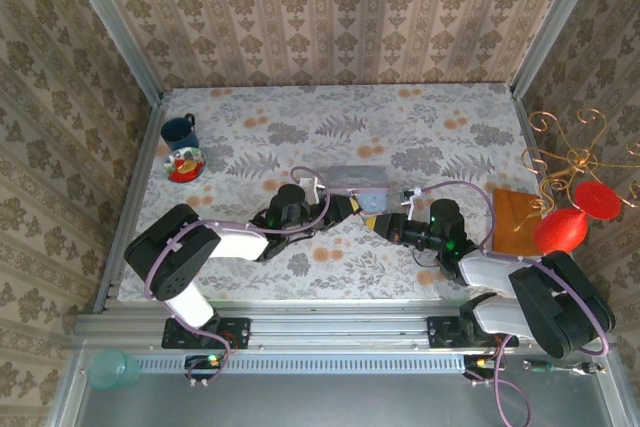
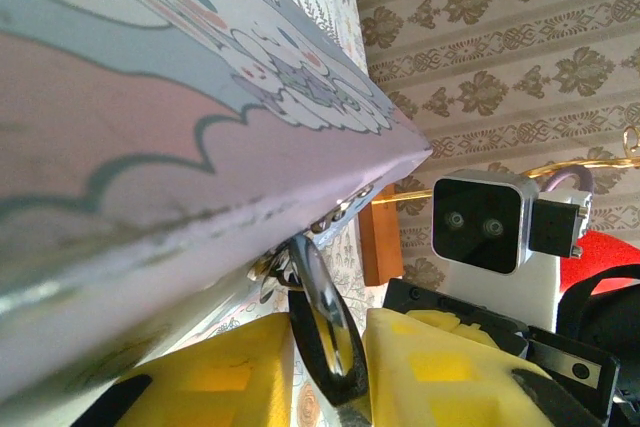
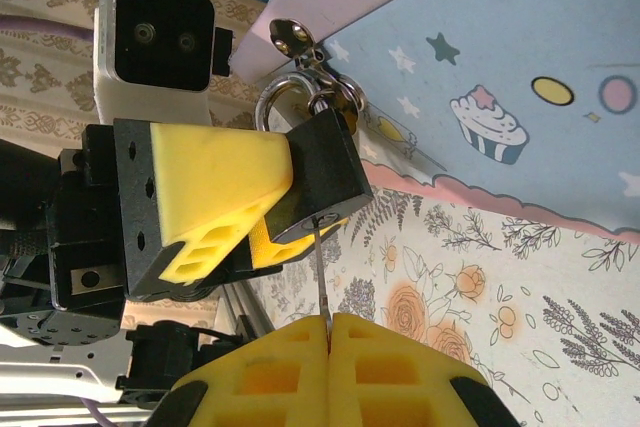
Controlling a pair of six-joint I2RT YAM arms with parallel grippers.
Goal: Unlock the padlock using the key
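Floral-patterned table (image 1: 300,117), walled in damask wallpaper (image 1: 330,7). At its centre a tin (image 1: 355,179) carries the padlock (image 3: 325,172) on its clasp. Left gripper (image 2: 328,367) brackets the padlock body, seemingly clamping it, to steady it against turning. Right gripper (image 3: 328,332), fingers pressed together on the key (image 3: 319,277), holds the blade in line with the keyhole, tip at or just inside it.
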